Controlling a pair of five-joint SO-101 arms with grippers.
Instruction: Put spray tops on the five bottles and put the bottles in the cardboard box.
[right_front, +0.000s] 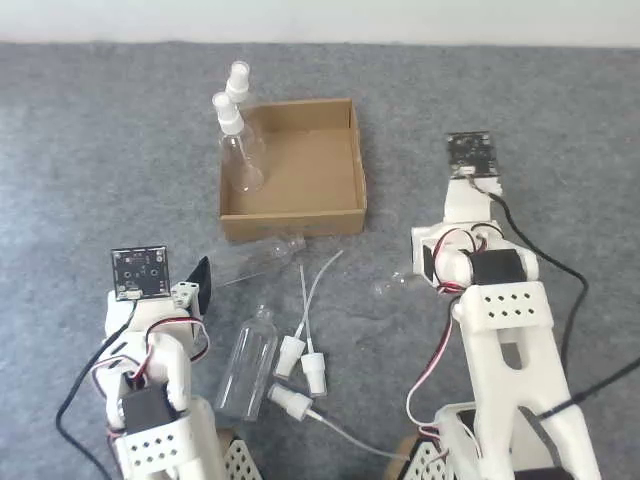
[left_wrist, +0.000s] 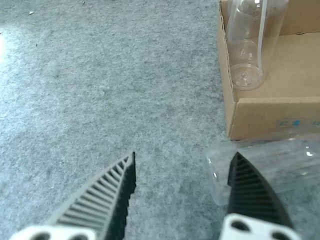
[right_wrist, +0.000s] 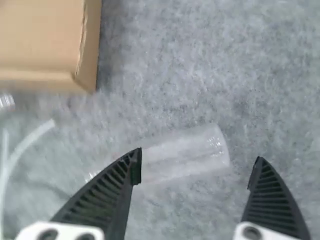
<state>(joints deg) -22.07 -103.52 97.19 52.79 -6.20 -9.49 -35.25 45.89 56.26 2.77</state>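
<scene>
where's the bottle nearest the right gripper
The bottle lies on the carpet, in the high view between the box's near right corner and the right arm, in the right wrist view under the open right gripper.

Left arm (right_front: 170, 370), right arm (right_front: 510, 340): white perforated shells | black servos (right_front: 497, 268) | red, white, black cables (right_front: 445, 345) | black wrist camera boards (right_front: 140, 272) | black ribbed fingers (left_wrist: 107, 197)

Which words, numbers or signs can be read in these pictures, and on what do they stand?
No text can be read here.
Box: small blue print on its outer wall, too blurred to read.
Bottles and spray tops: no print seen on them.
</scene>
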